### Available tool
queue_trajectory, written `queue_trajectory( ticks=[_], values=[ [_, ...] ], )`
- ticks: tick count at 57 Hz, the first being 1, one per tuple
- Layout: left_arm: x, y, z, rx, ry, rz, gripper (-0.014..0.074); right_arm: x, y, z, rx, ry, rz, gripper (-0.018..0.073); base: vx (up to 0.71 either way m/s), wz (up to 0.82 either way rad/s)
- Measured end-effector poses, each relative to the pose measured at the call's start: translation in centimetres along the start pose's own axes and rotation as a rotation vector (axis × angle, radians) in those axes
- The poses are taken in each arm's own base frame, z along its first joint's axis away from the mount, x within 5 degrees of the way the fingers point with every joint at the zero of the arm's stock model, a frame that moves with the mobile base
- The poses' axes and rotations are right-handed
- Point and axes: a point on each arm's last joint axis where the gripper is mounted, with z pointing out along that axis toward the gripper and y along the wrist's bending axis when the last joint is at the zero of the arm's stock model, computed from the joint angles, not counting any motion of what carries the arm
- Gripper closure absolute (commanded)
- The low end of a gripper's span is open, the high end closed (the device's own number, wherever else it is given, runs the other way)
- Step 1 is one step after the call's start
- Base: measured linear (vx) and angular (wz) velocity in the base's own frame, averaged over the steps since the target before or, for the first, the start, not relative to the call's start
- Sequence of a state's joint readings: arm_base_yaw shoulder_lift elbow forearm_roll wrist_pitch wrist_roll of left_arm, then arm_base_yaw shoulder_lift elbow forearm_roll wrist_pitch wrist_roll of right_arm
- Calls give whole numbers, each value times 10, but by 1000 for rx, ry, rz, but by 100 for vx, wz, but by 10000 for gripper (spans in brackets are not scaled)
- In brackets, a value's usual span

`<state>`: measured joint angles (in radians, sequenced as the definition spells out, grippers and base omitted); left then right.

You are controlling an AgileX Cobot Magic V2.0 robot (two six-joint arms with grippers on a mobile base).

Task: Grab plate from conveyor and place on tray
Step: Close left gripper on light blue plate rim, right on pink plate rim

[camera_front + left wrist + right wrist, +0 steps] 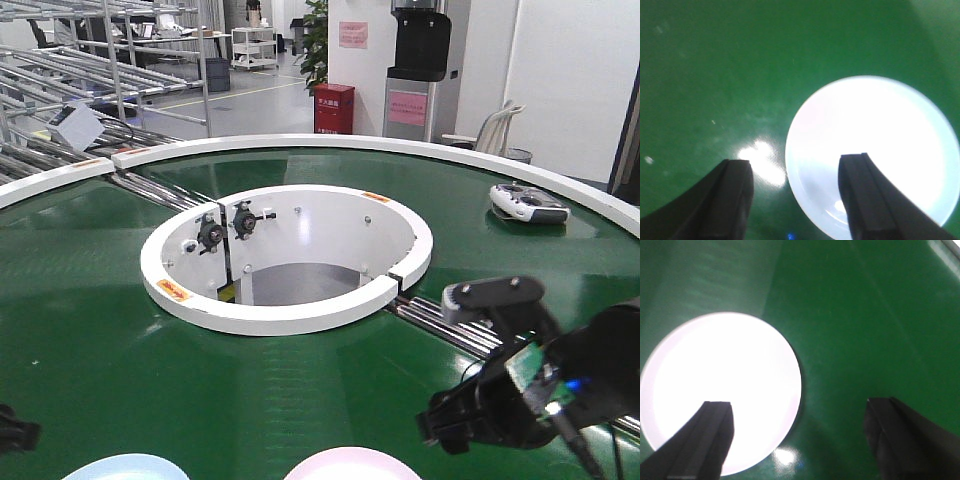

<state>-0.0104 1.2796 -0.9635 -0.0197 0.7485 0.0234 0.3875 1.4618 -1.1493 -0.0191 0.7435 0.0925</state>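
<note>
The pale pink plate [352,465] lies flat on the dark green conveyor [90,330] at the bottom edge of the front view. In the right wrist view the plate [722,385] fills the left half and glares white. My right gripper [799,402] hangs open above its right rim, with the left finger [710,440] over the plate and the right finger over bare belt. My left gripper [795,161] is open too, straddling the near-left rim of a pale blue plate [875,145]. Neither gripper holds anything. The tray is out of view.
The pale blue plate [125,468] sits left of the pink one. The white-ringed central opening [290,310] lies ahead. A grey handheld controller [528,203] rests on the belt at far right. Steel roller strips [450,330] run beside my right arm [520,390].
</note>
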Motion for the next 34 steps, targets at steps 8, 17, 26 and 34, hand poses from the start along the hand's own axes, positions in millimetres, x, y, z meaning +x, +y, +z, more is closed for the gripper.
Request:
queue_trajectory(
  ticks=[8,17,26,34],
  values=[
    [2,0,43,6,126,-7,92,6,1,35,-3,111,15,-17,0,0],
    [7,0,79,8,212,-10,92,11,2,59,-3,181,22,-15,0,0],
    [12,1,108,7,267,-11,92,13,2,68,-1,206,22,-6,0,0],
    [16,1,124,6,296,-12,92,14,2,69,-1,210,22,3,0,0]
  ],
)
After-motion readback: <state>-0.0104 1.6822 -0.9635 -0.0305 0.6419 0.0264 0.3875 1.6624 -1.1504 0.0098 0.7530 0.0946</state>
